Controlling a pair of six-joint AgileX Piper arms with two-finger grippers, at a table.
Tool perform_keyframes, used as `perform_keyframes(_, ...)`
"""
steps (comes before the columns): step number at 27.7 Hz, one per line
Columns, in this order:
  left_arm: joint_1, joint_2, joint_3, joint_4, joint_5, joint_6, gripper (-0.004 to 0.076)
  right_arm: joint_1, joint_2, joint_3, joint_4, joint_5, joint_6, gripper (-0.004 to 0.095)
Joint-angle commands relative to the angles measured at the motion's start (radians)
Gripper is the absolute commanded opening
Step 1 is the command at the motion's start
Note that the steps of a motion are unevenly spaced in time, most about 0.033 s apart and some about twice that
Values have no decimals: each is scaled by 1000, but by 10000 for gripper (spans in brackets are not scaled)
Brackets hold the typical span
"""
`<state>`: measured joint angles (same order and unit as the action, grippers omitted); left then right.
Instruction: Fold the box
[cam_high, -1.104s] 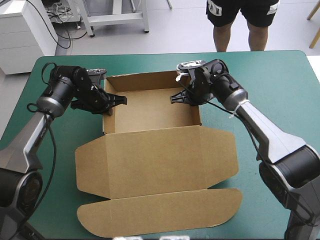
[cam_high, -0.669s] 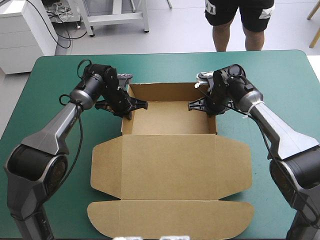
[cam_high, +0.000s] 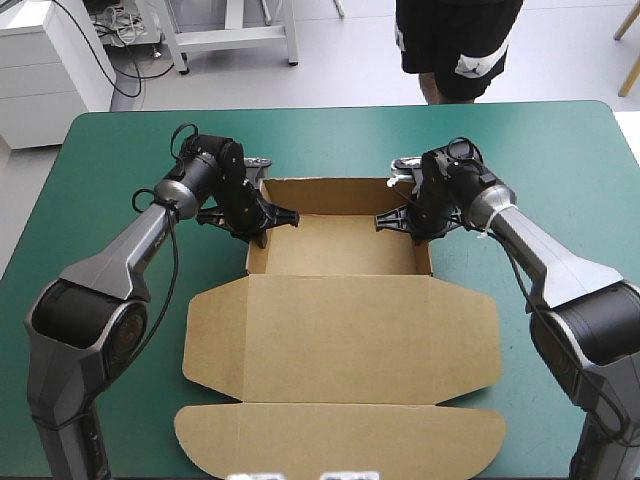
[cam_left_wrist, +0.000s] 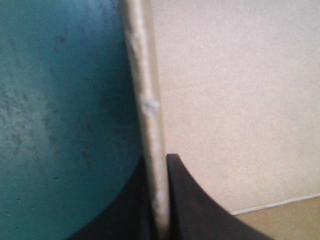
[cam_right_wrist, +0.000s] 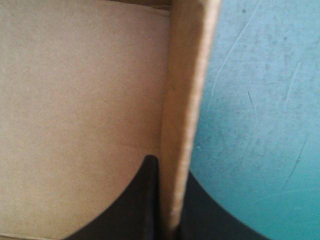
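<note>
Three walls of the box (cam_high: 340, 245) stand raised, left hand (cam_high: 262, 214) and right hand (cam_high: 405, 215) each clamped on a side wall; the near lid (cam_high: 340, 330) lies flat, not yet folded.

You'll see the box (cam_high: 340, 330) has slid across the desk (cam_high: 120, 150), away from the desk's left edge, and it now sits about midway across the desk. Its lid, skewed earlier, lies square to the desk's near edge. The left end effector (cam_high: 262, 222) and right end effector (cam_high: 408, 218) travelled with it.
</note>
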<state>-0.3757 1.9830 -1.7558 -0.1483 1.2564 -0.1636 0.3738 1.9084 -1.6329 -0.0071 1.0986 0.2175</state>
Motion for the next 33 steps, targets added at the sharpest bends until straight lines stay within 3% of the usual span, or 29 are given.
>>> perform_keyframes(1, -14, -38, -32, -44, -15, 27, -3, 9, -28, -20, 28, -30, -43, -15)
perform_keyframes(5, -14, -38, -32, -42, -15, 29, 135, 9, -28, -29, -38, 15, -43, 48)
perform_keyframes(7, -14, -38, -32, -45, -19, 29, 262, 9, -28, -42, -71, 44, -43, 157)
perform_keyframes(10, -14, -38, -35, -69, -21, 29, 548, 9, -28, -86, -92, 53, -43, 417)
perform_keyframes(12, -14, -38, -36, -81, -32, 29, 631, 9, -28, -112, -90, 49, -43, 490)
perform_keyframes(20, -12, -40, -54, -77, -19, 29, 637, 9, -30, -212, -99, 71, -43, 497)
perform_keyframes(33, -12, -80, -382, -19, 18, 29, 637, 9, -164, -273, -172, 71, -45, 497)
